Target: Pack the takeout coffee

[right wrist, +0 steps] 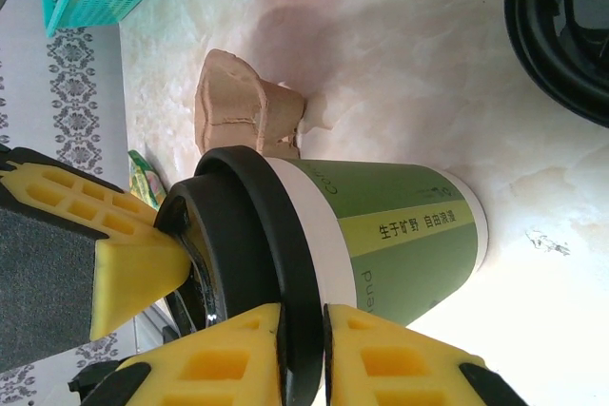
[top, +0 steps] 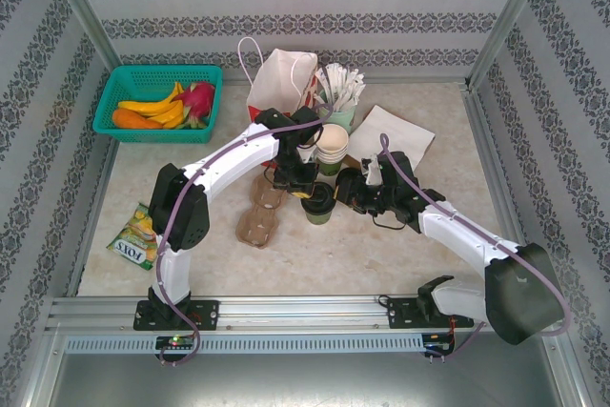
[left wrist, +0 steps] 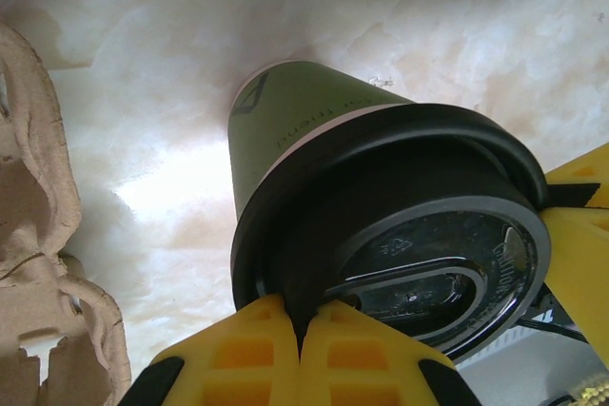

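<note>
The green paper cup [right wrist: 400, 235] stands on the table [right wrist: 409, 73] just right of the pulp tray [top: 259, 219], with the black lid [left wrist: 419, 235] over its mouth. The right gripper [right wrist: 303, 322] pinches the lid's rim narrowly. The left gripper [left wrist: 300, 319] is closed almost tight on the opposite edge. The lid hides the cup's inside. From above, the fingertips are hard to make out.

pulp tray [left wrist: 38, 187] cropped at edge, lid [left wrist: 428, 235] embossing (glare) seemingly illegible
</note>
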`<state>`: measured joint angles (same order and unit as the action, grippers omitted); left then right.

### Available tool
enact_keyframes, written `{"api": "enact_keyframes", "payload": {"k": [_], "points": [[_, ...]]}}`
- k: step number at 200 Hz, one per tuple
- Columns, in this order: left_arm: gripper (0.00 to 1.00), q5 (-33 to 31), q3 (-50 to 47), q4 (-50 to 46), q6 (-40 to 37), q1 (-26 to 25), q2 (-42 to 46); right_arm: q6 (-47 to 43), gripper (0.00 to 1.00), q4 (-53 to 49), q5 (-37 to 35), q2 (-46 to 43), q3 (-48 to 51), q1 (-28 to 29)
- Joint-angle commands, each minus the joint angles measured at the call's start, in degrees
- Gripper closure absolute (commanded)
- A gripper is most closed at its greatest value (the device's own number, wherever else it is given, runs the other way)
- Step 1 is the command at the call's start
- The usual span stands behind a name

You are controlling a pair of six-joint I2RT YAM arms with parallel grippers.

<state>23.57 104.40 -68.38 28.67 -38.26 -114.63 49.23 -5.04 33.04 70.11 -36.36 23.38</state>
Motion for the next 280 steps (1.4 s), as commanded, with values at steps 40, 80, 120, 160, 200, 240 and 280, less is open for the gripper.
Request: {"api": "enact_keyframes", "payload": {"k": [40,80,120,160,200,240,280], "points": [[1.0,-1.1,-0.1,-3.1,-0.7,-0.8,-2.4,-2.9,0.82,-9.3,-4.0,2.0,-0.2,0.1],[1.0,-2.7,-0.1,-3.8,-0.2,-0.7,-2.7,-4.0,0.83,-10.9,-4.9,2.5,1.6,-0.2],[1.0,-3.9,-3.4,-2.5,1.2,-0.6,-2.7,-4.0,0.83,-11.9,-6.3,2.6,3.8,-0.2],[1.0,-5.4,-7.8,-1.1,1.7,-0.5,-3.0,-4.3,0.83,-13.1,-7.1,3.3,7.0,-0.3],[1.0,-7.6,-16.1,2.2,1.8,0.4,-4.6,-4.3,0.83,-13.4,-8.1,5.1,8.4,-0.5],[1.0,-6.9,-19.7,4.2,1.1,2.3,-5.6,-3.5,0.81,-10.8,-4.6,4.1,5.4,-0.5],[1.0,-9.4,-13.0,1.1,-0.2,2.3,-1.5,0.4,0.74,-4.5,1.2,-0.8,1.8,-1.0]]}}
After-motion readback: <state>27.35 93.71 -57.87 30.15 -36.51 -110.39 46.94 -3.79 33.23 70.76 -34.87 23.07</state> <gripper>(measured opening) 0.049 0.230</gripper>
